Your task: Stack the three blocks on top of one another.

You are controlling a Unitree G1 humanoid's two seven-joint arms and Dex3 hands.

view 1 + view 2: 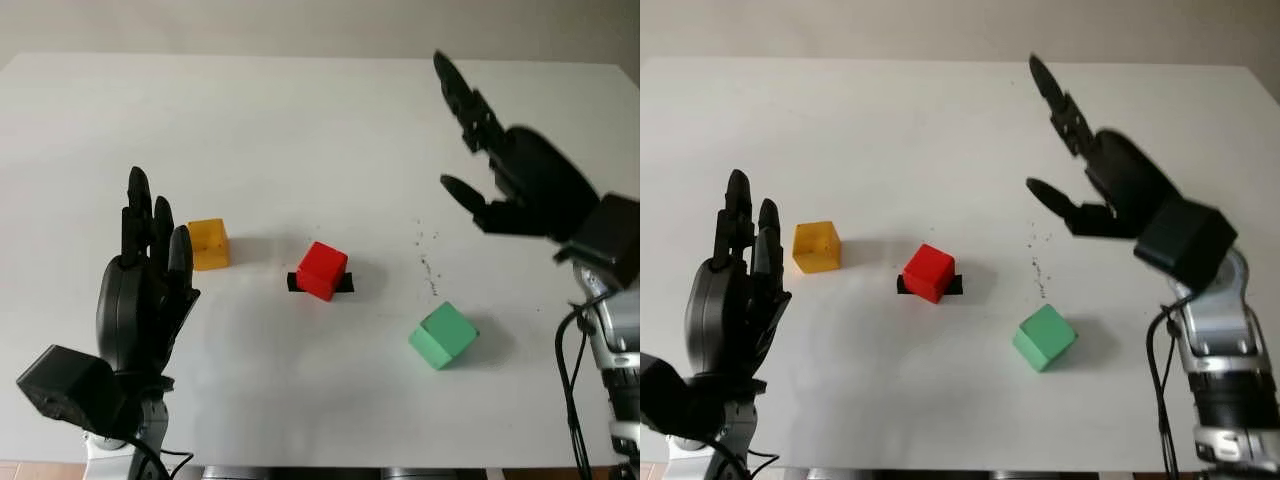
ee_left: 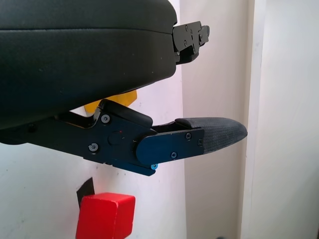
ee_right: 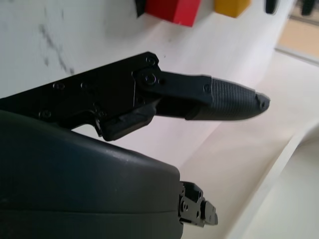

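Three blocks lie apart on the white table [image 1: 300, 120]. The yellow block [image 1: 209, 244] is at the left, and the red block [image 1: 322, 270] in the middle sits on a black tape mark [image 1: 346, 285]. The green block [image 1: 442, 335] lies nearer the front right, turned at an angle. My left hand [image 1: 160, 210] is open, raised just front-left of the yellow block. My right hand [image 1: 448, 125] is open, hovering above the table behind and right of the green block. In the left wrist view the red block [image 2: 105, 216] and yellow block [image 2: 114, 99] lie beyond the hand.
A trail of small dark specks [image 1: 428, 262] marks the table between the red block and my right hand. The table's front edge [image 1: 330, 466] runs close below the green block. A pale wall stands behind the far edge.
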